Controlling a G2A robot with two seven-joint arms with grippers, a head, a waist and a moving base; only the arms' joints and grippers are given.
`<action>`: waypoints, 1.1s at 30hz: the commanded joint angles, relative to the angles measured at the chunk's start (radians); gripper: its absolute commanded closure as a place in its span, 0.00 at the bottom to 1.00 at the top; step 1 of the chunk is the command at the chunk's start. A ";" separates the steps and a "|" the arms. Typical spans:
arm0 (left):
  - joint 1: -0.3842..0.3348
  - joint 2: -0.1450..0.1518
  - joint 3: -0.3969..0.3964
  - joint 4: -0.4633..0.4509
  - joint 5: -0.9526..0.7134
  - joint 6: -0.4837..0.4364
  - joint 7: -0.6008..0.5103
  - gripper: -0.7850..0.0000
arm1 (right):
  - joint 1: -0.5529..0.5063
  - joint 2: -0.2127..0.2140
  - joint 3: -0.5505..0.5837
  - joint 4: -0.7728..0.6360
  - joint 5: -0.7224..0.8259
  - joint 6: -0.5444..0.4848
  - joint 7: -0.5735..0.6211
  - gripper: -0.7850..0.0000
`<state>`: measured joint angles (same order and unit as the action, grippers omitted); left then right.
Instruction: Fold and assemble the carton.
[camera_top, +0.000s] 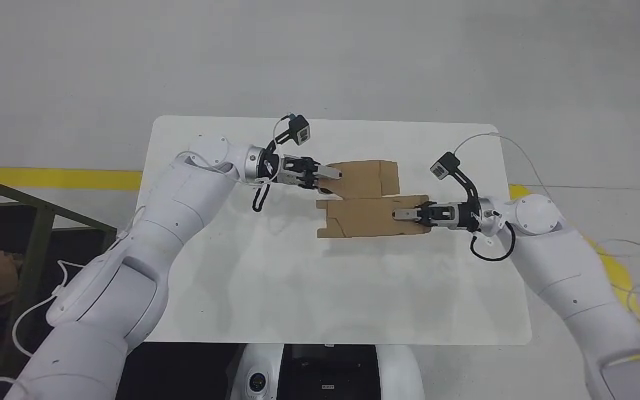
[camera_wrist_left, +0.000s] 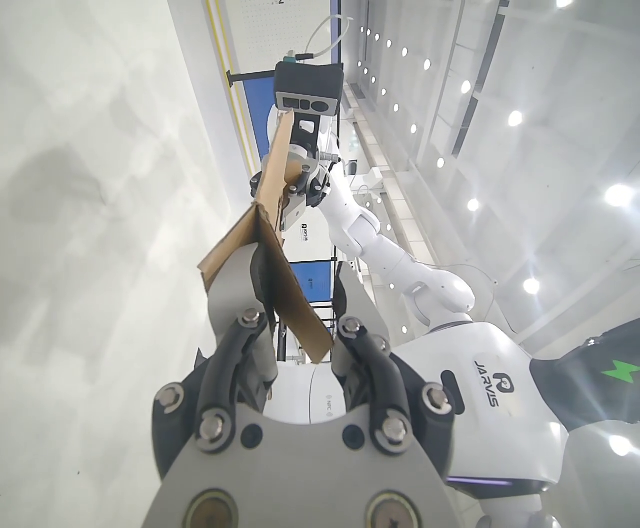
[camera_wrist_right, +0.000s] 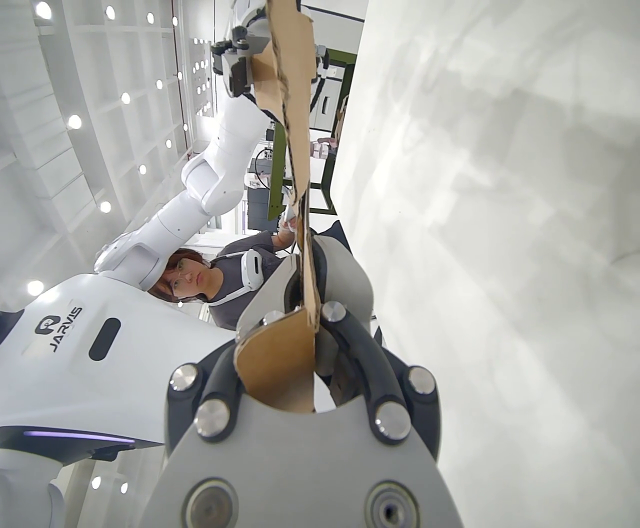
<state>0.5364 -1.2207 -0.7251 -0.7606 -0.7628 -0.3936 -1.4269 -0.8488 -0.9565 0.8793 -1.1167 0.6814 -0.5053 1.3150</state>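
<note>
The right gripper's (camera_wrist_right: 305, 272) fingers (camera_wrist_right: 345, 285) are pinched tight on the carton (camera_wrist_right: 295, 125), with a short flap curled back into its palm. At the other end the left gripper's (camera_wrist_left: 297, 282) fingers (camera_wrist_left: 232, 295) stand apart around a creased panel. One pad lies against it and there is a gap beside the other.

Outward from there, the carton (camera_top: 365, 195) is a flat brown blank spanning the two arms over the middle of the worktop (camera_top: 200, 280), nearer its far edge. It hangs well above the surface.

This looks like the opening stage, with nothing squared up yet. I'd want the left fingers to bite beside the crease before any turning. With the right gripper as a firm anchor, the board should bend on its score line rather than buckle or slip out.
</note>
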 joint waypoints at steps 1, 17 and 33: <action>0.000 -0.002 -0.001 0.006 0.001 0.002 -0.002 0.77 | 0.000 0.000 -0.001 -0.001 -0.001 -0.002 -0.003 1.00; -0.002 -0.014 -0.011 0.033 0.014 0.009 -0.009 0.99 | -0.002 0.006 -0.001 -0.006 0.002 -0.010 -0.010 1.00; 0.016 -0.007 -0.041 -0.029 0.041 -0.006 0.006 1.00 | 0.024 0.018 0.031 0.102 -0.069 -0.054 -0.055 0.04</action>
<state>0.5481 -1.2308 -0.7638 -0.7765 -0.7308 -0.3960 -1.4247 -0.8283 -0.9415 0.9036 -1.0242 0.6254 -0.5547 1.2654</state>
